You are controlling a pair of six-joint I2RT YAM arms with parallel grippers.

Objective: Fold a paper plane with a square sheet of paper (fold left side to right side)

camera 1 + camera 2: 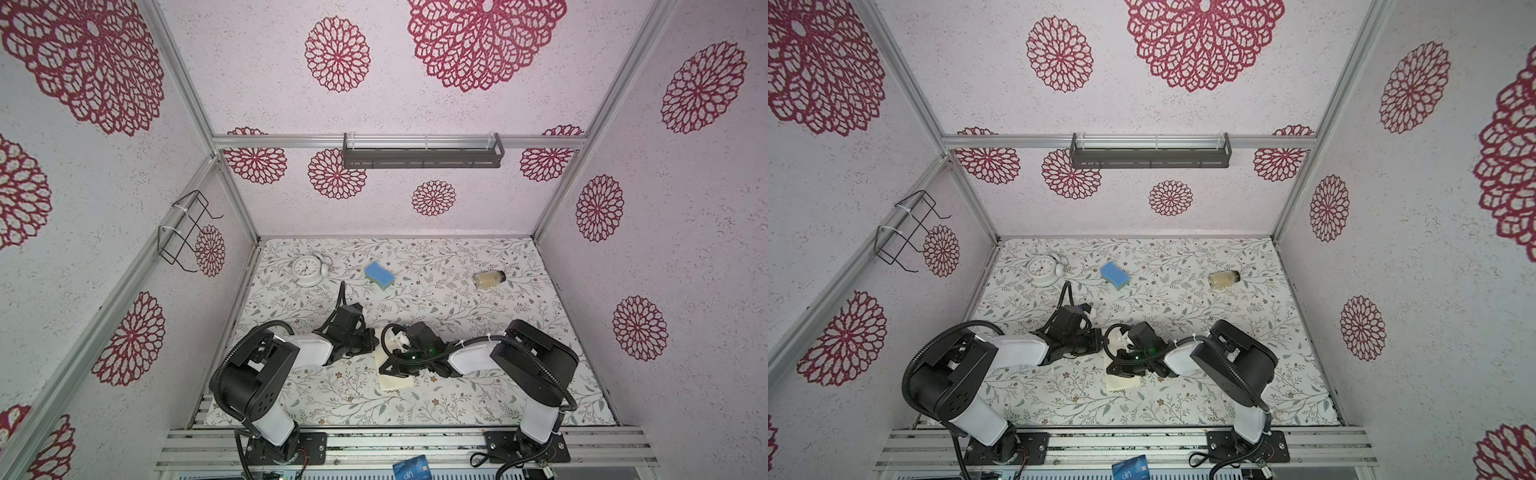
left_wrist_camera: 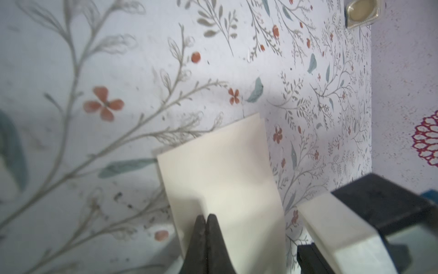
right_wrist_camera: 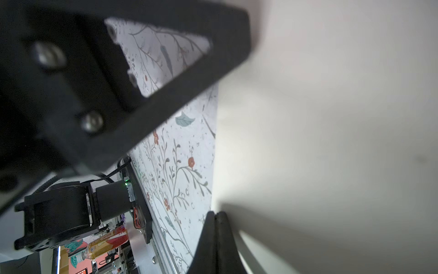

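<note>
Looking down, both top views: square sheet of paper (image 1: 395,381) doubled into a narrow strip, flat on the floral table (image 1: 457,399) near the front edge, between the two arms.
Left gripper (image 1: 371,340), top view: parked at the sheet's far end; jaws impossible to read from up here.
Right gripper (image 1: 1113,368), top view: low over the sheet's middle, close to its partner.
Left wrist view: left gripper (image 2: 205,217) clenched, nothing pinched, tips pressing the top layer; sheet (image 2: 222,166) with the lower layer peeping out slightly at the far corner.
Right wrist view: right gripper (image 3: 216,214) clenched and empty, planted at the sheet's (image 3: 331,142) edge.
Risk, skew: probably a dragged top layer and crooked crease if the tips slide hard.
Risk, spring-back: likely reopening if both lift together.
Risk, collision: possible, given the tight spacing.
</note>
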